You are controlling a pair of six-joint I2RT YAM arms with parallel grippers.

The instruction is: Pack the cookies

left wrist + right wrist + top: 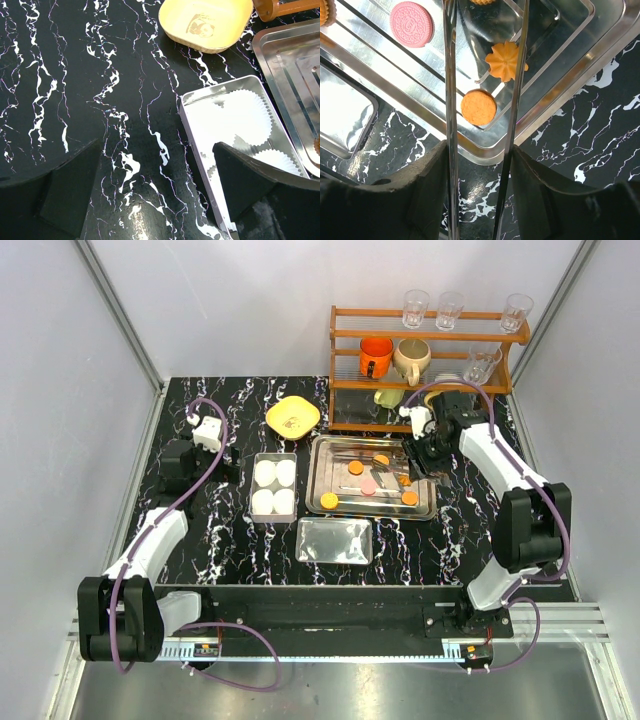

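Our right fingers (420, 195) grip metal tongs (451, 100) over 2 orange cookies (478, 107) in the steel tray (572, 80); our left fingers (70, 185) hang wide open above the tabletop (75, 75).

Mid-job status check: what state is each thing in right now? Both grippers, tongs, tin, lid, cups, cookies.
left gripper: jaws open, empty, over the table.
right gripper: jaws shut on the tongs.
tongs: blades apart, over the tray.
tin: open.
paper cups: four in the tin, all empty.
lid: off, flat on the table.
cookies: loose on the tray, none packed.
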